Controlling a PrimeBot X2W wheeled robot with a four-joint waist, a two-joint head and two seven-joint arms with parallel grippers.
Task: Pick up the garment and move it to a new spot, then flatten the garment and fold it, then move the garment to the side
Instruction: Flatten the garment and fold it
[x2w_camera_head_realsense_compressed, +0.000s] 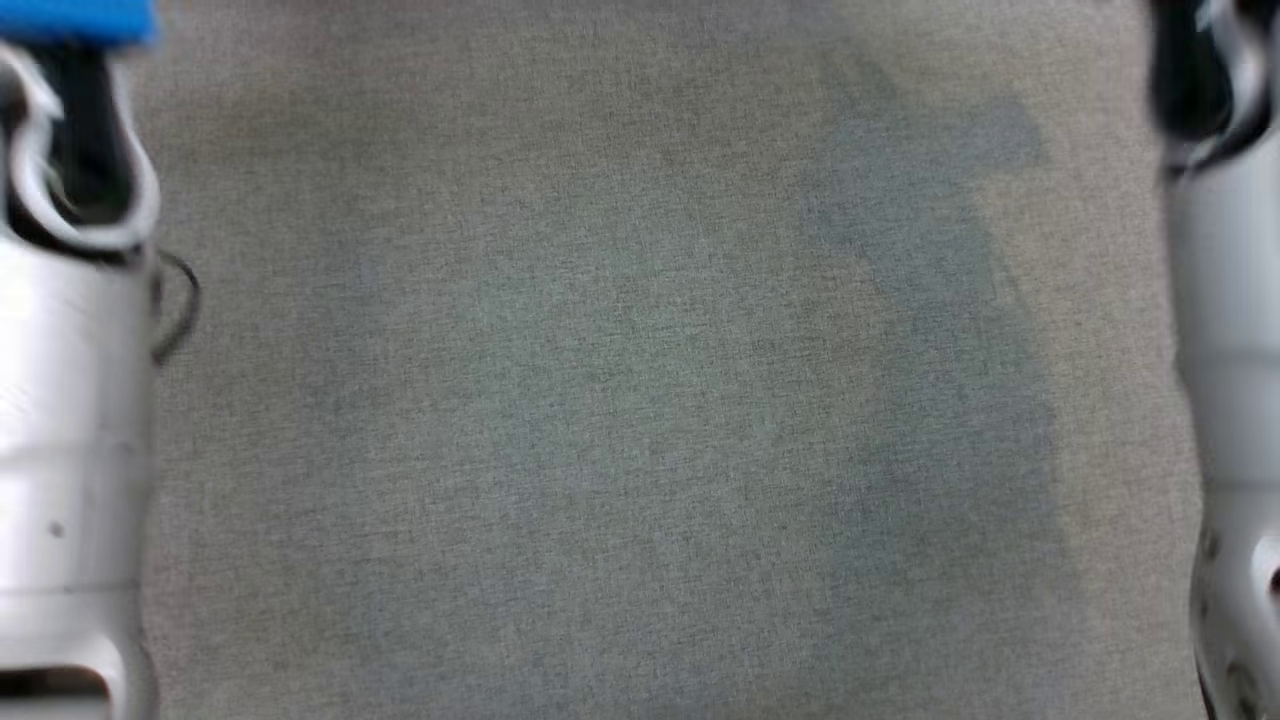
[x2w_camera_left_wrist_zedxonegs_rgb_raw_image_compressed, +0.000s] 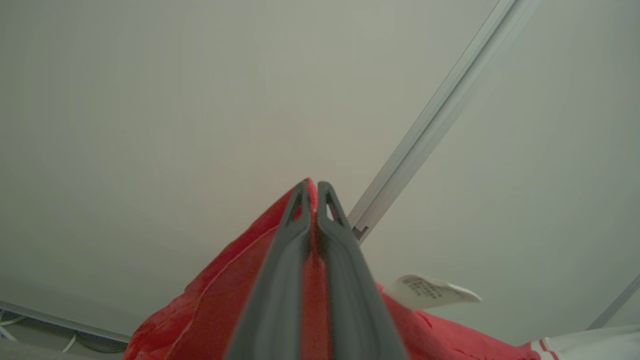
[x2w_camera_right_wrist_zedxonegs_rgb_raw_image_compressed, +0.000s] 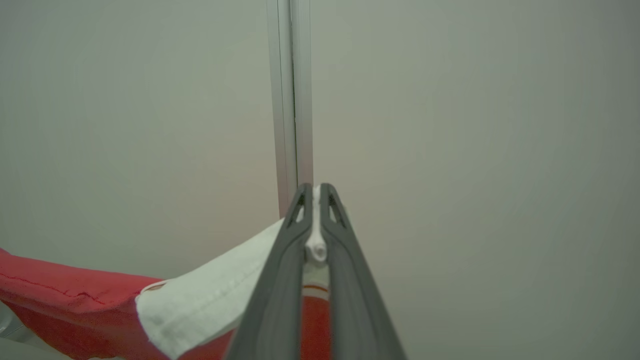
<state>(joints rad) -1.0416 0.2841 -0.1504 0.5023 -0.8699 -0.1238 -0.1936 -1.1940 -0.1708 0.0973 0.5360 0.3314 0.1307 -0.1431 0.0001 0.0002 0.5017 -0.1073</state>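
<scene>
1. Left wrist view: we see the left tool (x2w_camera_left_wrist_zedxonegs_rgb_raw_image_compressed: 312, 187) closed. Its two dark fingers (x2w_camera_left_wrist_zedxonegs_rgb_raw_image_compressed: 280, 280) are pressed together on a fold of the garment (x2w_camera_left_wrist_zedxonegs_rgb_raw_image_compressed: 210, 305). Red fabric fills the slit between them and peaks at their tips.
2. Below the tips, the red cloth spreads to both sides of the fingers. A white care label (x2w_camera_left_wrist_zedxonegs_rgb_raw_image_compressed: 430, 291) with fine print juts out just right of them. In the lower right corner we note striped trim (x2w_camera_left_wrist_zedxonegs_rgb_raw_image_compressed: 542, 346) beside white sleeve cloth.
3. Right wrist view: we see the right tool (x2w_camera_right_wrist_zedxonegs_rgb_raw_image_compressed: 314, 189) closed and gripping the white sleeve end (x2w_camera_right_wrist_zedxonegs_rgb_raw_image_compressed: 210, 300). A small bunch of white fabric is pinched between its fingers (x2w_camera_right_wrist_zedxonegs_rgb_raw_image_compressed: 277, 295) near the tips. The red body of the shirt runs off to the lower left.
4. Behind the raised cloth we observe a pale panel (x2w_camera_right_wrist_zedxonegs_rgb_raw_image_compressed: 475, 150) crossed by a light metal rail (x2w_camera_right_wrist_zedxonegs_rgb_raw_image_compressed: 290, 100). The rail is upright in this view and slanted in the left wrist view.
5. Head view (blurred): we see the left forearm (x2w_camera_head_realsense_compressed: 70, 420) and right forearm (x2w_camera_head_realsense_compressed: 1225, 350) at the two edges. The grey woven worktop (x2w_camera_head_realsense_compressed: 560, 400) lies between them, with a darker shadow (x2w_camera_head_realsense_compressed: 930, 350) right of centre. A blue object (x2w_camera_head_realsense_compressed: 75, 18) sits in the top left corner.
</scene>
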